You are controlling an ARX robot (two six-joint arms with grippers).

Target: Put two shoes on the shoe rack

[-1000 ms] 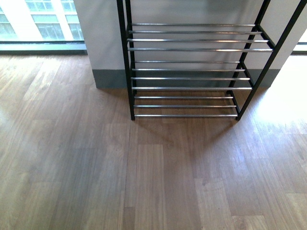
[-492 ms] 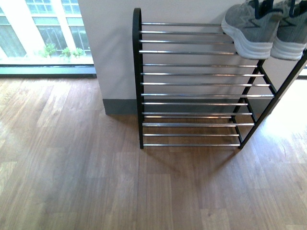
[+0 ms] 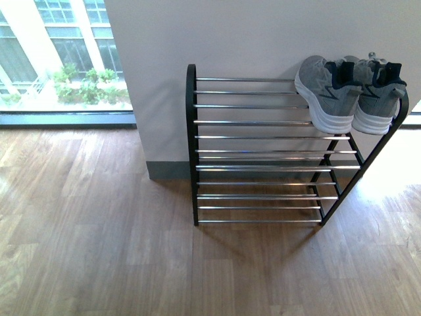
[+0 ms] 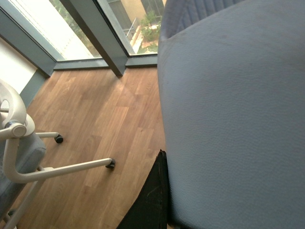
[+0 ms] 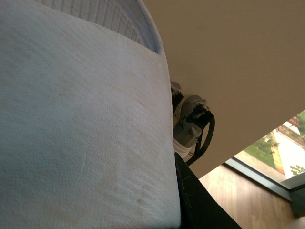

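Note:
The shoe rack [image 3: 263, 151], black-framed with chrome rods, stands against the white wall in the front view. A pair of grey knit sneakers [image 3: 345, 95] sits on the right end of its top shelf. Neither arm appears in the front view. In the left wrist view a pale blue slide [image 4: 233, 119] fills most of the picture, with my left gripper shut on it and one black finger [image 4: 150, 200] against its edge. In the right wrist view another pale blue slide [image 5: 81, 124] fills the picture, held by my shut right gripper, its finger [image 5: 198, 200] alongside. Beyond it the grey sneakers [image 5: 188, 124] show on the rack.
Wood floor [image 3: 99, 250] spreads in front of the rack. A floor-level window [image 3: 59, 59] lies left of the wall. The left wrist view shows an office chair base [image 4: 28, 157] on the floor near a glass wall [image 4: 95, 33].
The front view has pulled back and risen. The rack now shows whole and lower in the picture, and the grey sneakers on its top shelf have come fully into view.

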